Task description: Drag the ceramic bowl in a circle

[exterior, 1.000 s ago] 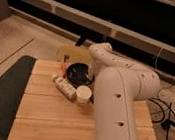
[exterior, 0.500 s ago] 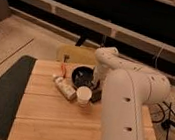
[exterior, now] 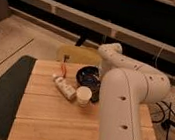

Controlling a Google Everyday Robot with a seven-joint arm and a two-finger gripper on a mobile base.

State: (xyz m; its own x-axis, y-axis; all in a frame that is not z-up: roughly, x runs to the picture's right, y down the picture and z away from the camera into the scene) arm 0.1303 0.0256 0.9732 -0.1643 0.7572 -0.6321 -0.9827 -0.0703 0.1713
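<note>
We see the ceramic bowl [exterior: 88, 76] on the wooden table [exterior: 52, 116], behind a white cup [exterior: 83, 95]. The gripper [exterior: 98, 84] reaches beside the bowl; its state, we cannot tell.

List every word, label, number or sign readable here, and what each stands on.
None can be read.
Small bottle lying beside the white paper cup: its label is too blurred to read.
Robot arm: a small mark near its lower edge, too small to read.
Ceramic bowl, wooden table: no text visible.
The gripper is at the bowl's right edge, hidden behind the arm.
</note>
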